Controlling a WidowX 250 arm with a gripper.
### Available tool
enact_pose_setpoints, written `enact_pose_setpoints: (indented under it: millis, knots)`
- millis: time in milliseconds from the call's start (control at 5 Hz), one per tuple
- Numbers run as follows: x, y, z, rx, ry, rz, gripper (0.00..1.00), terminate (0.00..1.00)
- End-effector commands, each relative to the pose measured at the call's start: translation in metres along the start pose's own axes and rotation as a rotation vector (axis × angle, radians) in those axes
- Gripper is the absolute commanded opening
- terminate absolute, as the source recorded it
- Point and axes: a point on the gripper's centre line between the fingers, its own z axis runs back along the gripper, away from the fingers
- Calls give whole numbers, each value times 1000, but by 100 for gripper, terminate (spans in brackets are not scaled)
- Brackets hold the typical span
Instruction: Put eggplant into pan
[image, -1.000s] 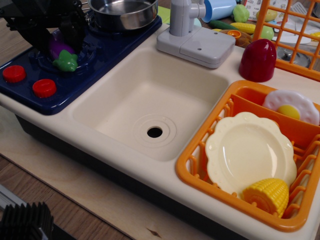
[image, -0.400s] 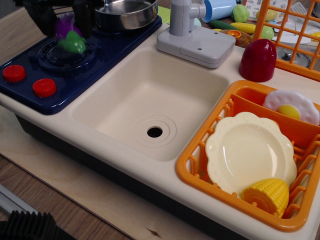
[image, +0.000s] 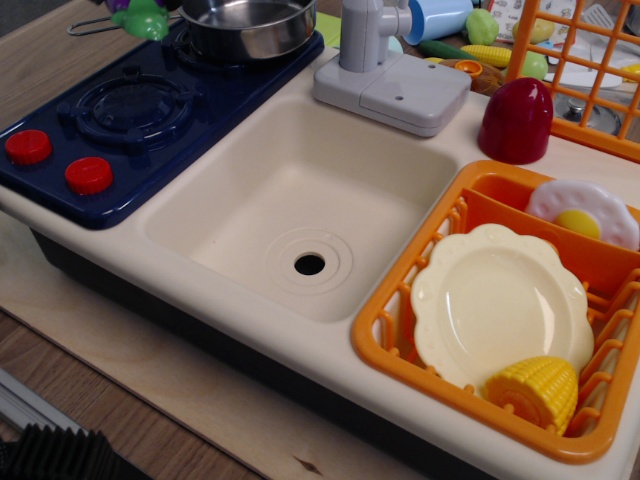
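The eggplant (image: 143, 18) shows at the top left edge of the frame: its green cap and a bit of purple body, raised above the blue stove (image: 150, 140) and just left of the pan. The steel pan (image: 250, 30) stands on the stove's back burner, and its thin wire handle (image: 95, 25) points left, beneath the eggplant. The gripper is above the top edge, out of view, so what holds the eggplant is hidden.
A cream sink basin (image: 300, 200) lies in the middle, with a grey faucet (image: 365, 40) behind it. A dark-red dome (image: 515, 120) stands to the right. An orange rack (image: 400, 330) holds a scalloped plate (image: 495, 305), corn (image: 535, 390) and a fried egg (image: 580, 212).
The black gripper lifted the eggplant off the front burner, carried it up and back toward the pan, and has left the frame. The front burner is now bare.
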Motion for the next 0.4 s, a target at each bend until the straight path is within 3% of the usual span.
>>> enact_pose_setpoints:
  millis: [0, 200]
  knots:
    - [37, 14, 2, -44, -146, -133, 0, 0]
    - [55, 18, -13, -92, -165, -172, 0, 0]
